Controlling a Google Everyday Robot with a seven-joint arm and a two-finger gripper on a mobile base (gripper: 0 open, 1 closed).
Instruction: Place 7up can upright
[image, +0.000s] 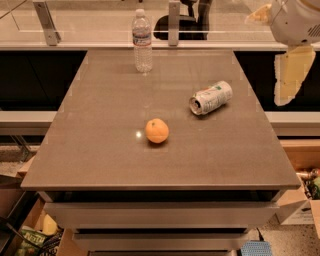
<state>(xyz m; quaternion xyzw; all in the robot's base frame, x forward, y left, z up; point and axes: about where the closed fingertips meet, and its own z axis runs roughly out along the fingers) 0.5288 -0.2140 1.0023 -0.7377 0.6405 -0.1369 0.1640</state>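
The gripper (265, 60) is seen at the upper right of the view, raised above and just beyond the right far corner of the grey table (100, 150). Its two pale yellow fingers (289, 75) are held wide apart, one hanging downward and the other pointing off to the left, and nothing is held between the jaws.

The 7up can (211, 97) is found lying on its side on the table, lower than the jaws and to their left, well apart from them. Its silver top is turned toward the near left, and its green-and-white body points away toward the far right.

An orange (157, 131) rests on the table farther left of the jaws and nearer the front edge than the can, apart from it. A clear plastic water bottle (143, 41) is seen standing upright near the far edge of the table, well to the left of the jaws and at about their height in the view.
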